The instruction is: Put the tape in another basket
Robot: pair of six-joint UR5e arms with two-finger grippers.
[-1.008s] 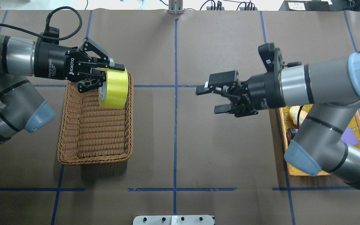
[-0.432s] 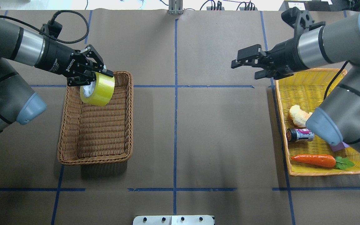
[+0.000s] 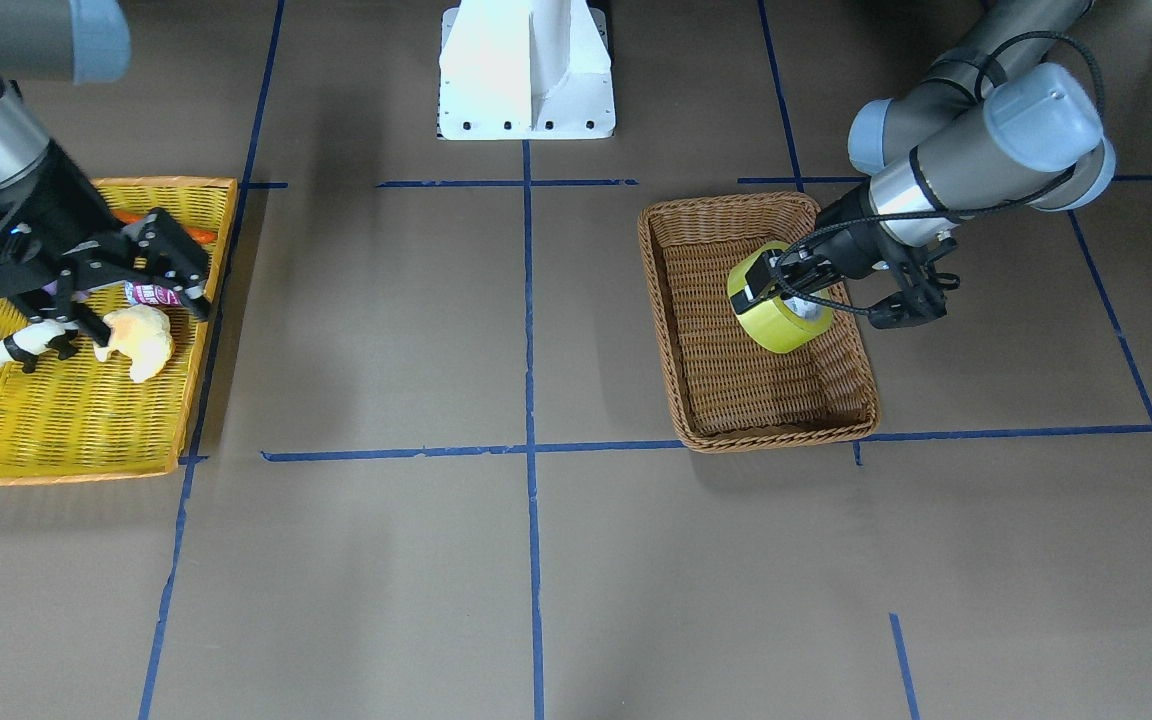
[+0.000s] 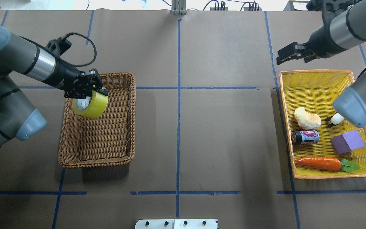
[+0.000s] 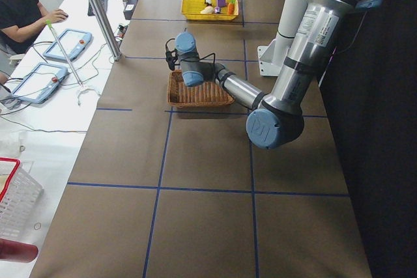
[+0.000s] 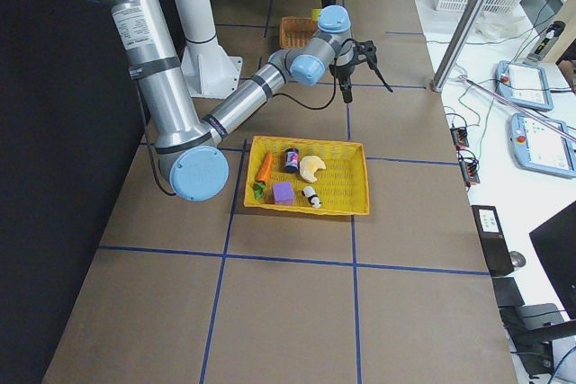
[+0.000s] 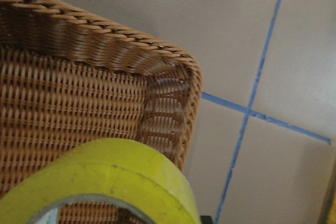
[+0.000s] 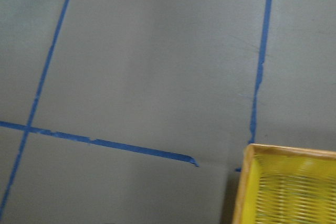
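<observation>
left gripper [image 4: 91, 94] clamped on one tape [image 4: 96, 108] over one wicker basket [image 4: 129, 121], table's left end; right gripper [image 4: 284, 57] spread wide; brown table [image 4: 221, 127], blue gridlines [image 4: 178, 127].

Lighting: bright, even, from overhead; soft shadows lie beside the basket [image 4: 94, 163] and tray [image 4: 313, 92] on the matte table [image 4: 221, 133]. Fixed views: sharp, side views black along the robot's edge. Wrist views: soft; tape [image 7: 115, 171] hard under the left gripper [image 4: 91, 93] is blurred, right view smeared.
</observation>
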